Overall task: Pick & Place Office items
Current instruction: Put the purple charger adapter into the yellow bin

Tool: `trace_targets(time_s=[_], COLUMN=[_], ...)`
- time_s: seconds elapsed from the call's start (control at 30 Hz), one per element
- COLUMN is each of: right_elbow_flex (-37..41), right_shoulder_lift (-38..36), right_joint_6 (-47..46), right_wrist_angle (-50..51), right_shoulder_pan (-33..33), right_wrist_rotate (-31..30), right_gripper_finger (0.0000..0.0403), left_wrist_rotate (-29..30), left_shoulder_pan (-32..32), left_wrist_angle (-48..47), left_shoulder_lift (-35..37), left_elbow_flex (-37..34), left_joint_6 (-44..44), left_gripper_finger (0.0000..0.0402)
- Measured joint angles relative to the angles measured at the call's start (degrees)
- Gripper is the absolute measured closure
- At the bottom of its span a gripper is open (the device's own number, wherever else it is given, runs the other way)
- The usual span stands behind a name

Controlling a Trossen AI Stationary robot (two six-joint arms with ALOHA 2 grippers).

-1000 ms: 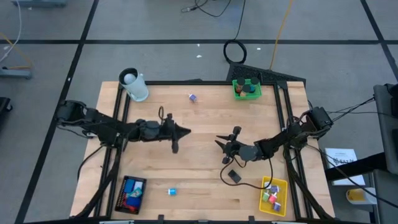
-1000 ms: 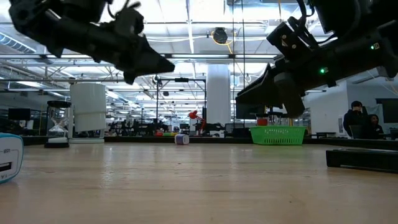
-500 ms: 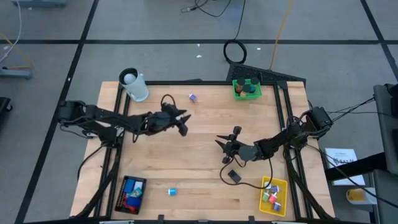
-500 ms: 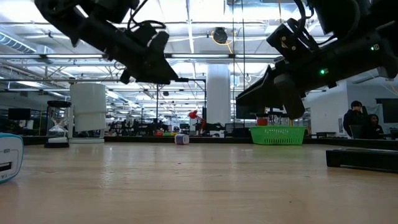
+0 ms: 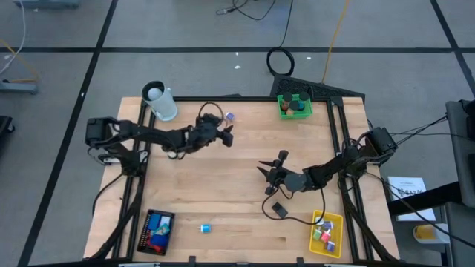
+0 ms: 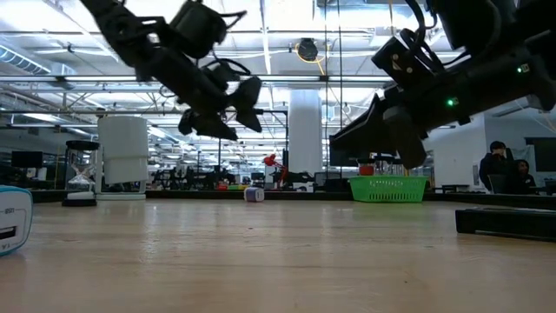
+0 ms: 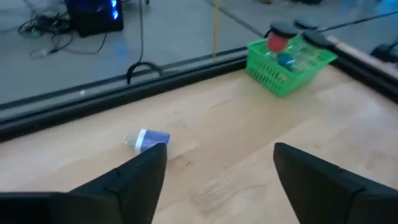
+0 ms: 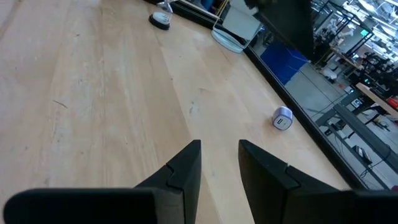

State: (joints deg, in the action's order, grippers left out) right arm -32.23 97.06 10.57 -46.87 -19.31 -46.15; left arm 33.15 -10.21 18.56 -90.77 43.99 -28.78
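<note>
While the left gripper hovers wide open and empty, upper centre, the small blue-and-white plastic block lies just beyond: probably light, rigid; grasp across its sides.

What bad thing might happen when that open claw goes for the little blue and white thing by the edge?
The left gripper is open and near the little blue-and-white piece, which lies close to the table's far rail. A finger landing on it might knock or roll it against the rail instead of catching it. It is also small, so the fingers may close and miss it.
</note>
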Motion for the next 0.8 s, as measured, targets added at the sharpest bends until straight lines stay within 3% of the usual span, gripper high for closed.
trace_targets(time_s=[0.2,0.47,0.8], right_elbow_flex=[0.0,0.0,0.0], right_shoulder_lift=[0.0,0.0,0.0], right_joint_6=[-1.52,-2.46,-2.95], right_wrist_angle=[1.02,1.73,2.95], right_shoulder_pan=[0.0,0.11,0.12], right_wrist_rotate=[1.04,1.7,3.04], right_gripper_finger=[0.0305,0.0305,0.0305], left_wrist_rotate=[0.38,6.39,5.91], left_shoulder_pan=[-1.27,-4.71,-8.29], left_wrist_angle=[-3.48,-3.51,-3.77], left_shoulder_lift=[-8.1,-18.46,-24.43], left_elbow_flex=[6.99,15.55,17.38], left_joint_6=[-2.78,-1.24,-5.95], left_gripper_finger=[0.0065,0.0048,0.0048])
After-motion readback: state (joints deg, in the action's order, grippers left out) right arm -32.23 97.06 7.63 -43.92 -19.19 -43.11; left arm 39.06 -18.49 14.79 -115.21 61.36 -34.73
